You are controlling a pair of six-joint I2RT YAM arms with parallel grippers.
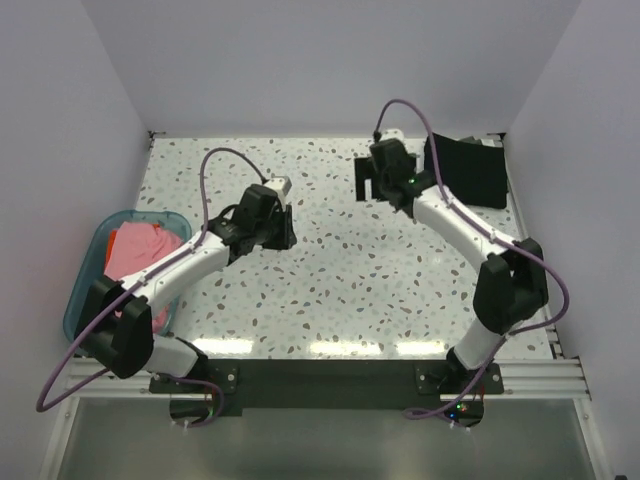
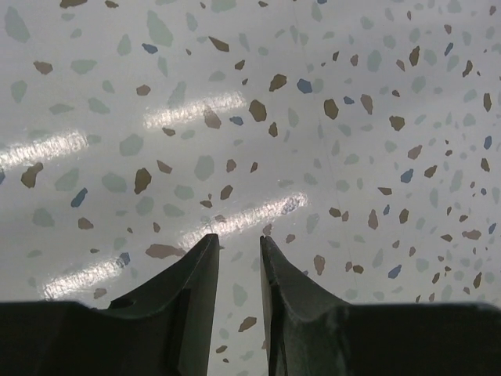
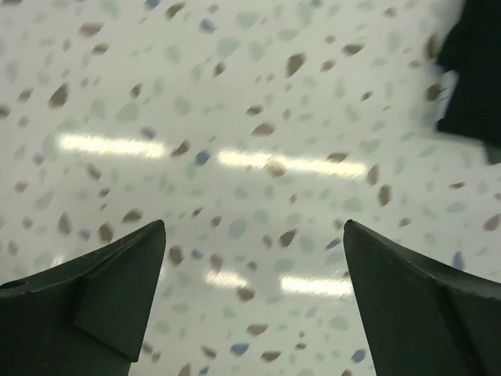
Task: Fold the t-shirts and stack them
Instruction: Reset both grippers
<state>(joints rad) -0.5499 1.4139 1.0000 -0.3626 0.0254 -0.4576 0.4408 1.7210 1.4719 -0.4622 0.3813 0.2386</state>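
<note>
- At the far right corner of the table (image 1: pixel 340 290) lies the black t-shirt (image 1: pixel 470 170); right gripper (image 3: pixel 254 223) near it, jaws wide apart, empty.
- Left gripper (image 2: pixel 239 239): jaws slightly parted, empty.
- Pink t-shirt (image 1: pixel 135 258) sits in the teal tub (image 1: pixel 78 290).

A black t-shirt (image 1: pixel 468 170) is laid folded into a flat, roughly rectangular packet at the far right corner of the tabletop (image 1: pixel 350 270), close to the walls. In the right wrist view the black t-shirt (image 3: pixel 479 70) is seen only as a blurred dark edge at the upper right. A pink t-shirt (image 1: pixel 140 255) is bunched, unfolded, inside the teal tub (image 1: pixel 78 295) at the left edge. An orange-red t-shirt (image 1: pixel 118 238) is crumpled against it on its left.
</note>
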